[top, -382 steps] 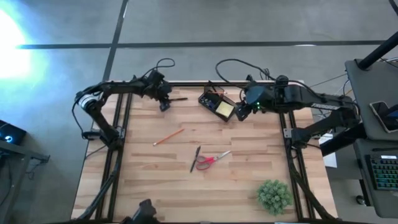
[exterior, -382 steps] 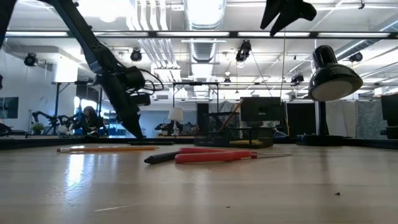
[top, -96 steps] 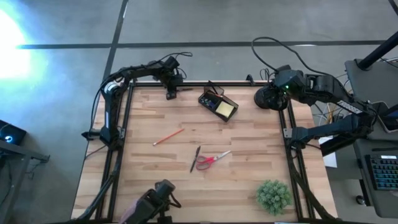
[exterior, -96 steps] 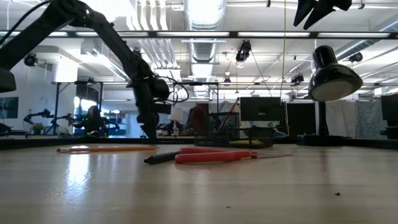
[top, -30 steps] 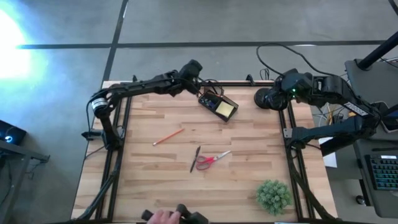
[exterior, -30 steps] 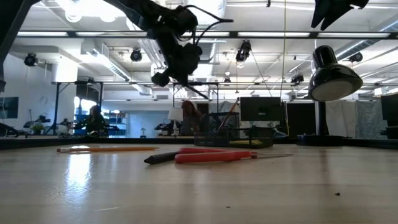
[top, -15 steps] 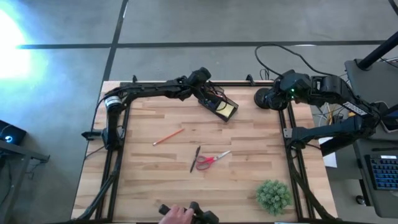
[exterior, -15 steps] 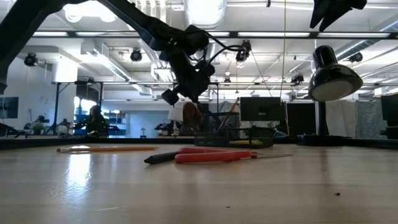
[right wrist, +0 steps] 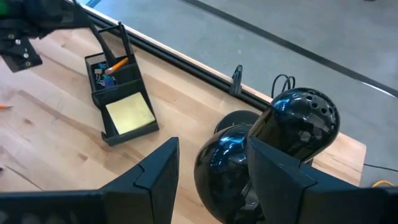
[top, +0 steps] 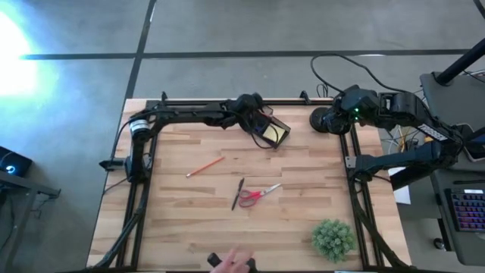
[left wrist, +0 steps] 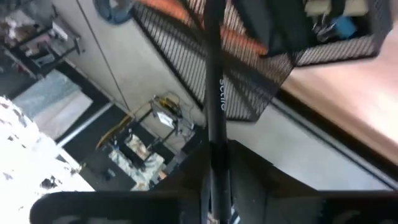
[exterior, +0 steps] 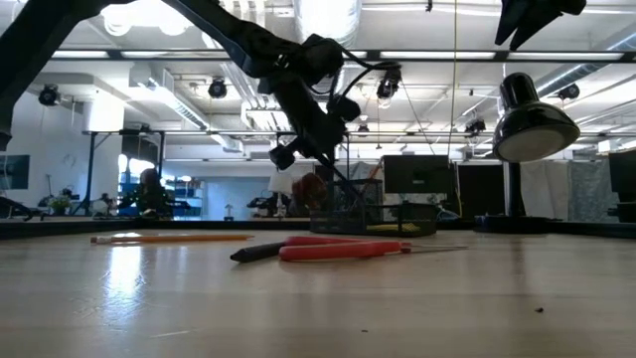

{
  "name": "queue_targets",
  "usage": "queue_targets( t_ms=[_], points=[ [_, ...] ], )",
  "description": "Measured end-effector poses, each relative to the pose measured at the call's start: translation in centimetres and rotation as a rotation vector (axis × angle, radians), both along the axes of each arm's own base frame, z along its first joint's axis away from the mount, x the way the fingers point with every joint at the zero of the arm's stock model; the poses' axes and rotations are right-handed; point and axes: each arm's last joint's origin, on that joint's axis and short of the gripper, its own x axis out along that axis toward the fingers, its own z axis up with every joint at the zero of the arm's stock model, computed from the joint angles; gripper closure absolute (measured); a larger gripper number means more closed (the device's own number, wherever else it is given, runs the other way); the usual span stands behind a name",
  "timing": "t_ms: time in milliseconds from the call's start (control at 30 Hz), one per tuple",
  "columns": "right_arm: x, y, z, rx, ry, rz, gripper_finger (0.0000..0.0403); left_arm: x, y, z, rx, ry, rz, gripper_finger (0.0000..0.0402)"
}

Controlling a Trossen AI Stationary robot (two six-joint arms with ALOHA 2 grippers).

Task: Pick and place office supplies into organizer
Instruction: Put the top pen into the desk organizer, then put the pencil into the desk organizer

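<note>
A pale wooden counter (top: 303, 189) sits on a grey floor. At its far edge stands the black mesh organizer (top: 267, 127), a yellow sticky-note pad (right wrist: 130, 114) in its low tray. The left gripper (top: 254, 114) hangs over the organizer's taller section, its fingers pinching a black pen (left wrist: 214, 87). Mid-counter lie an orange pencil (top: 204, 167), another black pen (top: 238, 193) and red-handled scissors (top: 258, 195). The right gripper (right wrist: 211, 158) waits by the far right corner, fingers spread, holding nothing.

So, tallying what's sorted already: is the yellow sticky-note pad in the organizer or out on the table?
In. The yellow sticky-note pad lies flat in the low front tray of the organizer, walls around it.
</note>
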Motion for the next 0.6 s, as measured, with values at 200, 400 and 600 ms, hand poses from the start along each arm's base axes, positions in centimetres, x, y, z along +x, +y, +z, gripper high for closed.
queue_targets(
  t_ms=[200, 400, 600],
  points=[
    [0.0, 0.0, 0.0, 0.001, -0.003, -0.003, 0.0227, 0.1, 0.0, 0.0, -0.018, -0.042, 0.013, 0.0315],
    [0.0, 0.0, 0.0, 0.003, -0.007, -0.007, 0.0227, 0.4, 0.5, 2.0, 0.081, -0.216, 0.152, 0.0285],
    [0.0, 0.0, 0.0, 0.003, -0.008, -0.008, 0.0227, -1.0, 0.4, 3.9, 0.057, -0.498, 0.516, 0.0281]
  ],
)
